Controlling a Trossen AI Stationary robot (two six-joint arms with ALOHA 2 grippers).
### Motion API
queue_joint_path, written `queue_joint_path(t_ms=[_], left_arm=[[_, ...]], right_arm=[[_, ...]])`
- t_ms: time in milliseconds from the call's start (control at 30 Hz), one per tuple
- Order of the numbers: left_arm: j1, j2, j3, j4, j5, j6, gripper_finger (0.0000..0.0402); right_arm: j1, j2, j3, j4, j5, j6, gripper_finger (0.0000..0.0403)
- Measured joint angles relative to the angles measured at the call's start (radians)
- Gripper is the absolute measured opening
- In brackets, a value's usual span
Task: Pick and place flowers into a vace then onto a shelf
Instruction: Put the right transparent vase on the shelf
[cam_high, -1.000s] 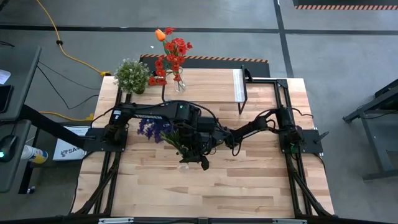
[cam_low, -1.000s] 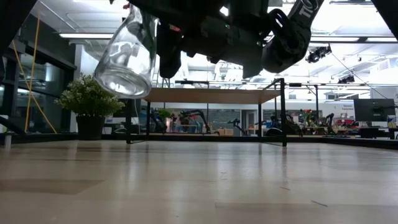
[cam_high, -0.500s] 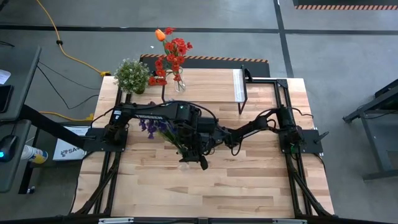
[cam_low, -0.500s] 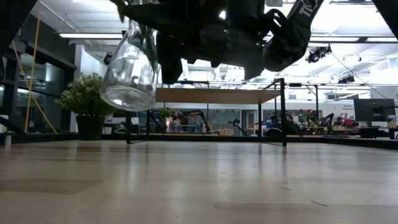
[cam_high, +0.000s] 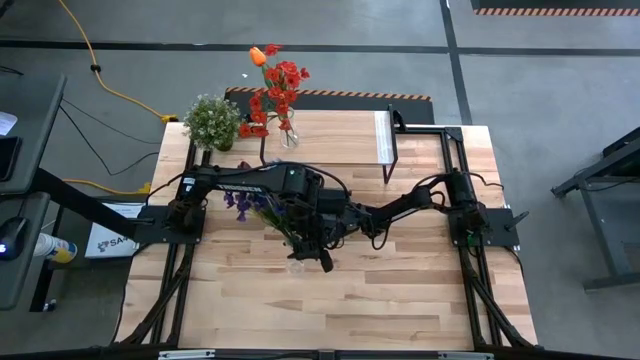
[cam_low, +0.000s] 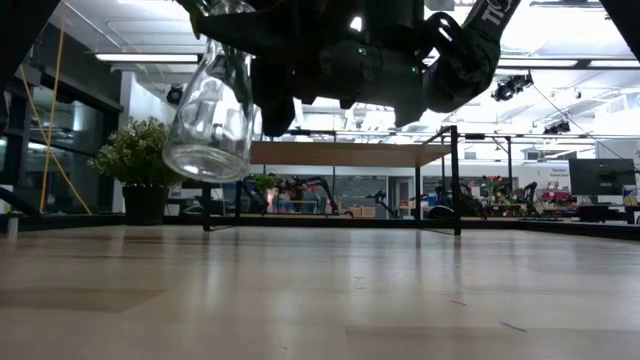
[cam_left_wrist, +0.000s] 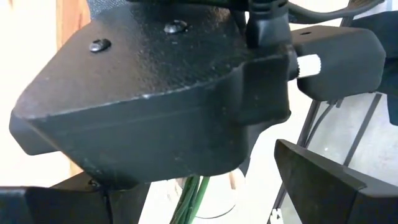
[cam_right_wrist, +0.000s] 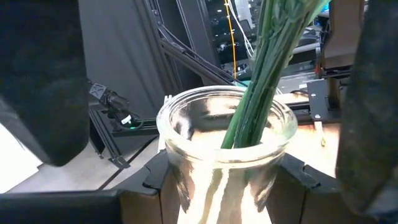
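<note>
A clear glass vase (cam_right_wrist: 224, 137) hangs in the air over the table's middle (cam_low: 210, 110), with my right gripper (cam_right_wrist: 224, 177) shut on it. Green stems (cam_right_wrist: 261, 81) stand in its mouth. Their purple flowers (cam_high: 243, 203) lean out toward the far left. My left gripper (cam_left_wrist: 186, 196) points down just above the right gripper's dark body (cam_left_wrist: 155, 93). It is open, its fingers (cam_left_wrist: 323, 183) wide apart and touching nothing. The shelf (cam_low: 340, 152) stands at the far edge, its white strip (cam_high: 383, 135) at the right end. My right gripper pinches the vase's neck (cam_right_wrist: 193, 180) just under the rim, one finger (cam_right_wrist: 158, 174) on each side. It comes in level from the table's right. The vase is clear of the table, mouth up, leaning, its round base (cam_low: 205, 155) lowest.
A second glass vase with red flowers and an orange tulip (cam_high: 280, 85) stands at the far edge by the shelf's left end. A bushy potted plant (cam_high: 212, 122) sits at the far left corner. Bare wood lies in front of the arms toward the near edge.
My right gripper has tipped, so the vase now hangs closer to upright, its base swung down. The purple flowers have drawn in and shifted a little toward the far edge. Neither hand has travelled.
</note>
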Motion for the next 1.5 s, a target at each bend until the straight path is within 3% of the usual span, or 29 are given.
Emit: queue_joint_path(t_ms=[467,667,1500], left_arm=[[0.006,-0.001,0.004,-0.001,-0.012,0.035,0.036],[0.01,-0.001,0.009,0.034,-0.05,0.044,0.036],[0.007,-0.053,0.005,0.015,-0.092,0.019,0.036]], right_arm=[[-0.001,0.001,-0.003,-0.022,0.013,-0.011,0.0163],[-0.016,0.01,-0.004,-0.109,0.013,-0.03,0.0163],[-0.065,0.002,0.001,-0.111,-0.008,-0.048,0.0163]])
